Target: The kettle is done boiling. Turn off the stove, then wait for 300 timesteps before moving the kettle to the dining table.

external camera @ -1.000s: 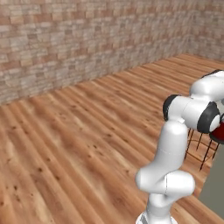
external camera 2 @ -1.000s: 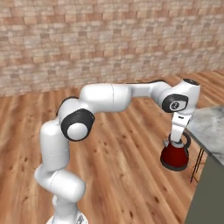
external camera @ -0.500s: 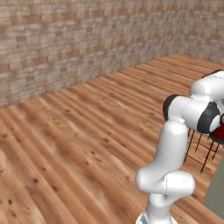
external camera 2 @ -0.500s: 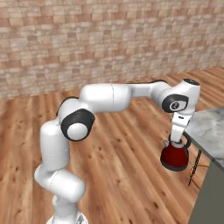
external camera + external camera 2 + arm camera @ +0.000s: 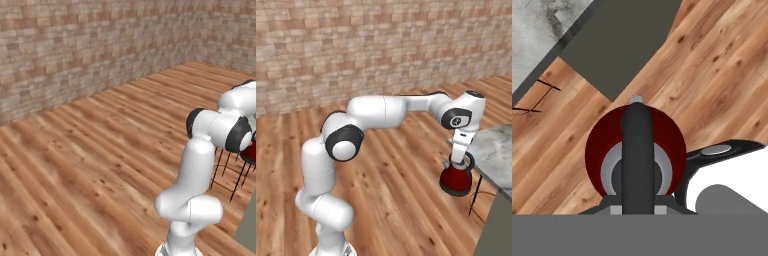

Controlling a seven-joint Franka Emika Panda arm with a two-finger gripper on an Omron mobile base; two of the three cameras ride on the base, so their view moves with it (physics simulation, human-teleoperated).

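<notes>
1. The kettle [image 5: 456, 180] hangs in the air above the wooden floor [image 5: 401, 200], just left of the pale desk [image 5: 491, 150] edge.
2. The tool [image 5: 458, 163] is clenched on the kettle's arched handle from directly above.
3. I judge the coming move turns on this: the desk top lies to the right of the kettle and higher than its base.

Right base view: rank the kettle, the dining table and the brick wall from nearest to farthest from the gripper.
1. The kettle: hanging by its handle from the shut gripper, directly beneath it, above the wooden floor.
2. The dining table: pale top just to the kettle's right, at the picture's right edge.
3. The brick wall: far behind, across the floor.
</notes>
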